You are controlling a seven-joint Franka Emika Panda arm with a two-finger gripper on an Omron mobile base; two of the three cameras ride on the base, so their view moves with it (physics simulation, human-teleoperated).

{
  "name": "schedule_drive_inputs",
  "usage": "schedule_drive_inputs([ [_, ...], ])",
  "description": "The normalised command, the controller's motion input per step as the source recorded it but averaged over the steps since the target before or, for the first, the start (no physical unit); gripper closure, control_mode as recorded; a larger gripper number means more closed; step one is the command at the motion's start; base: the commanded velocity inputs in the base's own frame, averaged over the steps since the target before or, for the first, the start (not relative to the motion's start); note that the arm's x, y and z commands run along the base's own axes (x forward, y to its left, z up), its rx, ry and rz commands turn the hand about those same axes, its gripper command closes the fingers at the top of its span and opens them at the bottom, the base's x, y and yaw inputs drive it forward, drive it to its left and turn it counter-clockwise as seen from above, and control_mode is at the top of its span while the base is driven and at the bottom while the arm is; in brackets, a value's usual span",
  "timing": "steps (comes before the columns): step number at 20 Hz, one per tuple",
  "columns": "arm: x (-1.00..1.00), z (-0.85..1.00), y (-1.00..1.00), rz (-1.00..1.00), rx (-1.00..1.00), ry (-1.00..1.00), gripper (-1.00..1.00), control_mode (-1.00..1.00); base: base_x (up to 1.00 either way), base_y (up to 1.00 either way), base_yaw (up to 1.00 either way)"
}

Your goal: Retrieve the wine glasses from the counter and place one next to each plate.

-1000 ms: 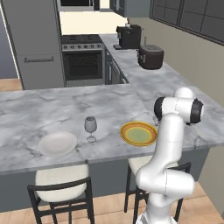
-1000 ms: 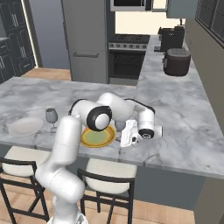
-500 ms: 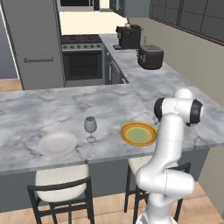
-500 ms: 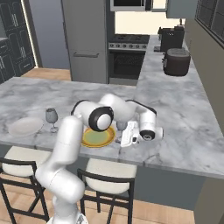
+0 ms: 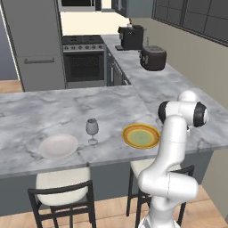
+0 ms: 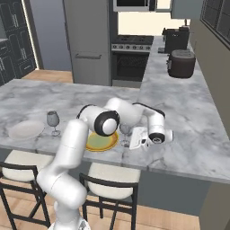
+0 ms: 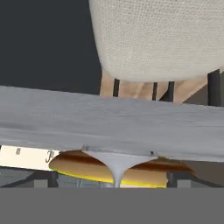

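One wine glass (image 6: 126, 129) stands upright on the marble counter (image 6: 188, 134), just right of the yellow-rimmed plate (image 6: 102, 141). My gripper (image 6: 131, 142) lies low on its side by this glass, open, with the jaws to either side of the stem. The hand view is upside down: the glass's round foot (image 7: 116, 153) rests on the counter (image 7: 109, 122), with the yellow plate (image 7: 74, 166) behind it. The other wine glass (image 5: 92, 130) stands right of the white plate (image 5: 58, 146). The arm hides the first glass in the left base view.
Two stools (image 5: 62, 191) are tucked under the counter's near edge, and one seat (image 7: 162, 35) shows in the hand view. A dark toaster (image 6: 181, 64) and a coffee machine (image 6: 176, 39) stand far back on the right counter run. An oven (image 5: 84, 62) is beyond.
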Motion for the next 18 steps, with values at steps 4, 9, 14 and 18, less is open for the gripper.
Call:
schedule_drive_inputs([
  [4, -0.05, -0.01, -0.38, -0.16, -0.18, 0.02, -1.00, -1.00, 0.00, 0.00, 0.00],
  [9, -0.69, 0.43, -0.23, -0.16, -0.05, -0.19, -1.00, -1.00, 0.00, 0.00, 0.00],
  [14, -0.87, 0.96, 0.00, -0.08, 0.00, -0.29, -1.00, -1.00, 0.00, 0.00, 0.00],
  [18, -0.65, 1.00, 0.09, 0.00, 0.00, -0.19, -1.00, -1.00, 0.00, 0.00, 0.00],
])
